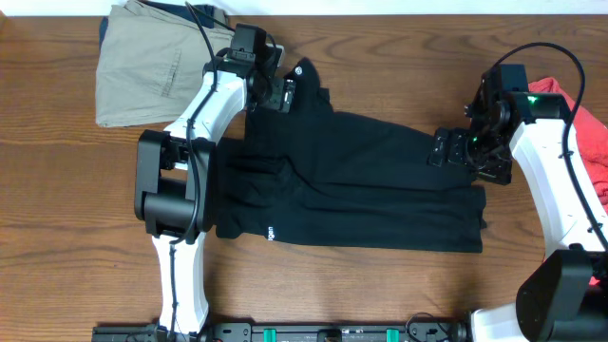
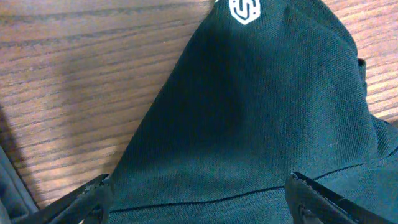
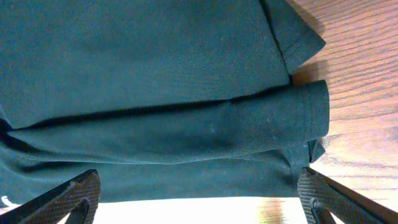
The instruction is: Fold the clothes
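Note:
The black garment lies spread across the middle of the wooden table, with a small white logo near its top left corner and white lettering near its lower left edge. My left gripper is open over that top left corner; the left wrist view shows black fabric with the white logo between the spread fingers. My right gripper is open over the garment's right end; the right wrist view shows the folded hem edges between its fingers.
Khaki-tan trousers lie folded at the back left. A red shirt lies at the right edge behind the right arm. Bare wooden table shows to the left and in front.

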Robot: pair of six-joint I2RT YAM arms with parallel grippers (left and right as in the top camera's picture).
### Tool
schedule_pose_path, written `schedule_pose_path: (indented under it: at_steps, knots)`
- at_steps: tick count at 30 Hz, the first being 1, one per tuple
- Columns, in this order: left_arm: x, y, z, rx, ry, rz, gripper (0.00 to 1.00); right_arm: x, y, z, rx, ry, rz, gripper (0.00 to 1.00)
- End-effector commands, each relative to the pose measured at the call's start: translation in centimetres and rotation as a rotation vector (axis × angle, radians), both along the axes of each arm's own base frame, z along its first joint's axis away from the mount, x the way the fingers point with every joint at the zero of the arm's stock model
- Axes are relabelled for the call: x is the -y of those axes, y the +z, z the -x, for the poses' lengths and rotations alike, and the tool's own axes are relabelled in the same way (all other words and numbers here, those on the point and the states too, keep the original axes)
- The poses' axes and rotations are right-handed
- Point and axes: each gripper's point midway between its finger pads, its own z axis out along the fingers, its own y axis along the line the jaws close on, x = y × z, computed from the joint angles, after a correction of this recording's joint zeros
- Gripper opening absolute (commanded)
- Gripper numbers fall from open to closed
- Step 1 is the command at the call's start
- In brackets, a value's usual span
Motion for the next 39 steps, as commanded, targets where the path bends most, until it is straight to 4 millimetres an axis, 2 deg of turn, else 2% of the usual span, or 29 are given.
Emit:
schedule_pose_path:
  at_steps: [1,5,9,15,19,27,32,39]
  knots:
    - [-0.5,-1.8,1.0,-0.051,-0.007,-0.025,0.88,-0.4,-0.1,0.1,-0.006,0.024,-0.001,0.99]
    - [-0.6,-2.1,1.6,-0.075,-0.006,-0.03,0.95,-0.4,-0.1,0.1,-0.005,0.024,-0.001,0.99]
    - [-0.8,-2.3,2.3,-0.106,-0.007,-0.037,0.95,-0.4,-0.1,0.1,-0.005,0.024,-0.001,0.99]
    - [-0.9,-2.6,3.1,-0.141,-0.007,-0.044,0.86,-0.4,-0.1,0.1,-0.004,0.024,-0.001,0.99]
    - [-1.1,-2.6,3.0,-0.139,-0.004,-0.052,0.86,-0.4,-0.1,0.1,-0.005,0.024,-0.001,0.99]
    - [-3.7,-2.8,2.2,-0.1,0.055,-0.193,0.87,-0.4,-0.1,0.1,-0.005,0.024,-0.001,0.99]
    - [-4.1,-2.6,1.4,-0.069,0.069,-0.202,0.87,-0.4,-0.1,0.1,-0.005,0.024,-0.001,0.99]
    - [-3.8,-4.4,2.8,-0.147,0.057,-0.186,0.87,-0.4,-0.1,0.1,-0.004,0.024,-0.001,0.99]
